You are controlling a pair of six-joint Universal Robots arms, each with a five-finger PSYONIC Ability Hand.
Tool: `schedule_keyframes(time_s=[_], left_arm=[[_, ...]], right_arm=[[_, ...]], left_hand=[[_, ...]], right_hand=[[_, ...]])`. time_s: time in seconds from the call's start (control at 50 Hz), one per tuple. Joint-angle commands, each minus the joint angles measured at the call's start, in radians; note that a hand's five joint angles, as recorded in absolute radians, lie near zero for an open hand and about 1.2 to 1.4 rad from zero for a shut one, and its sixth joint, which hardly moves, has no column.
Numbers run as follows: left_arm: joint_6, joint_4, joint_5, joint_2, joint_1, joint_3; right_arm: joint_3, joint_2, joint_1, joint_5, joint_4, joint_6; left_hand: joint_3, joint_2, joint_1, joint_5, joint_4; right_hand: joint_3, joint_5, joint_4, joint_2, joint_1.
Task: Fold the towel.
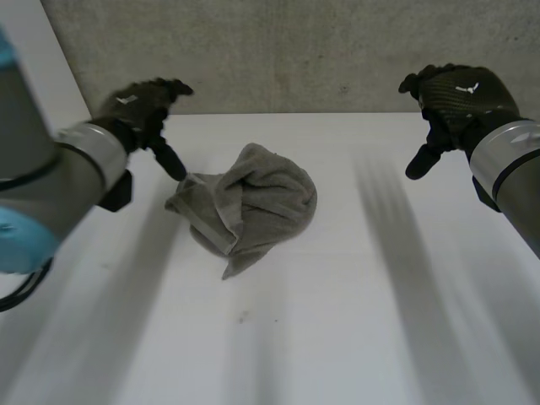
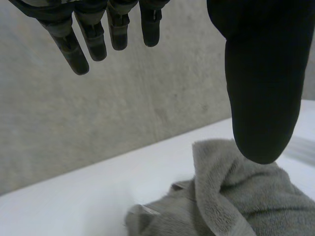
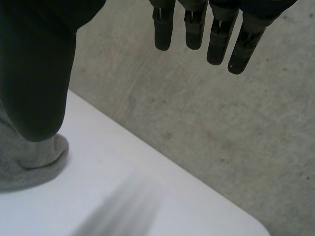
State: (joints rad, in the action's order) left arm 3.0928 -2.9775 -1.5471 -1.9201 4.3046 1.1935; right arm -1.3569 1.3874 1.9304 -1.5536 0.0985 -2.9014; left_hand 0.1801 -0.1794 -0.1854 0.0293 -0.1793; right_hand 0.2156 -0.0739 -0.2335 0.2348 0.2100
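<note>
Your towel (image 1: 253,207) lies crumpled in the middle of the table (image 1: 354,329); it looks soft, limp and light, so expect sagging. Take its left corner, just beside your left hand (image 1: 139,110), spread and empty; your right hand (image 1: 460,101), also spread, hovers well apart

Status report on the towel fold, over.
Left hand open, beside the towel. Right hand open, well clear. Towel crumpled, not yet folded. Nothing blocking.
</note>
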Motion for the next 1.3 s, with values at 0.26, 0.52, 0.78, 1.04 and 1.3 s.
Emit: schedule_keyframes(time_s=[0.26, 0.52, 0.78, 1.04, 1.3], left_arm=[[-0.100, -0.136, 0.013, -0.651, -0.032, -0.425], [-0.094, -0.146, 0.016, -0.256, -0.086, -0.179], [-0.082, -0.081, 0.073, 0.096, -0.108, 0.084], [0.033, 0.088, 0.214, 0.558, -0.137, 0.437], [0.095, 0.170, 0.202, 0.687, -0.167, 0.626]], right_arm=[[-0.021, -0.123, 0.002, 0.000, -0.008, 0.021], [0.005, -0.166, -0.007, -0.002, -0.017, 0.067], [0.024, -0.197, -0.022, 0.121, -0.034, 0.070], [0.159, -0.355, -0.022, 0.604, -0.089, 0.062], [0.292, -0.564, 0.157, 0.698, -0.082, 0.165]], left_hand=[[0.553, -0.554, -0.548, 0.529, -0.554], [1.216, -1.217, -1.211, 1.192, -1.217], [1.216, -1.217, -1.211, 1.192, -1.217], [1.216, -1.217, -1.211, 1.192, -1.217], [1.216, -1.217, -1.211, 1.192, -1.217]], right_hand=[[-0.041, 0.074, 0.059, -0.060, -0.035], [-0.041, 0.074, 0.059, -0.060, -0.035], [-0.041, 0.074, 0.059, -0.060, -0.035], [-0.041, 0.074, 0.059, -0.060, -0.035], [0.201, -0.168, -0.183, 0.182, 0.207]])
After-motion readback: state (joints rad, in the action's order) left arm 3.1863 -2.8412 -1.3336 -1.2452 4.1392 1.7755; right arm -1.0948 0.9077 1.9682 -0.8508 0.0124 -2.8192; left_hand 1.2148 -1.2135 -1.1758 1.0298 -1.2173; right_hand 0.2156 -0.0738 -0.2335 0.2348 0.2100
